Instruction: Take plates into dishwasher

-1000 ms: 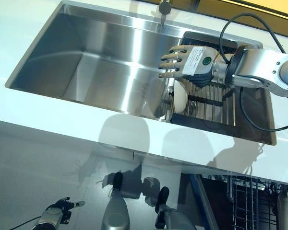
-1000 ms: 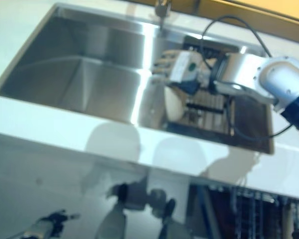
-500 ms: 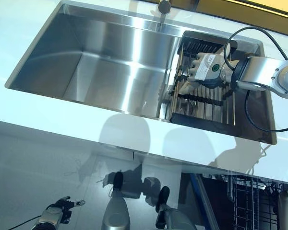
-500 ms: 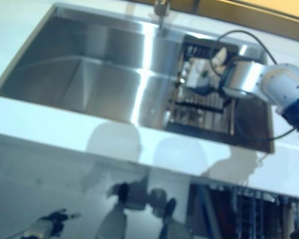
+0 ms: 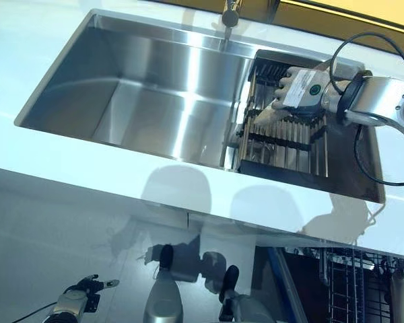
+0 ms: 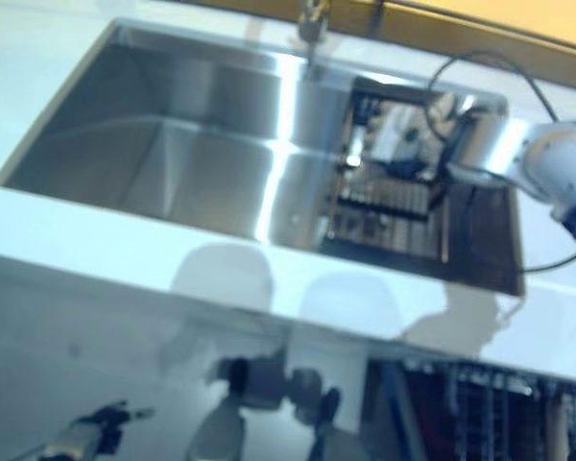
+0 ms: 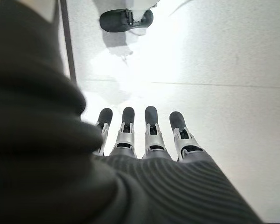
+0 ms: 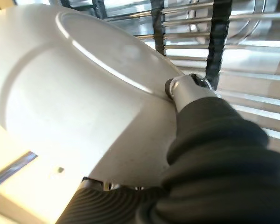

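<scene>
White glazed plate (image 8: 74,107) fills the right wrist view, pinched by the right hand (image 5: 297,89) — the thumb presses on its rim while the fingers pass under its back, so the hand is clasped on the plate. In the head views that hand sits over the wire drying rack (image 5: 283,134) at the right end of the steel sink (image 5: 155,94), near the far edge under the faucet (image 5: 230,13); the plate itself is hard to make out there. The rack's rods show just past the plate, which suggests it is only barely clear of its slot, held edge-on so it can slide out between the wires. The dishwasher rack (image 5: 363,279) stands open below the white surface (image 5: 121,182) at the near right corner — likely the destination. The left hand (image 7: 144,133) hangs low by the floor, fingers straight, idle.
</scene>
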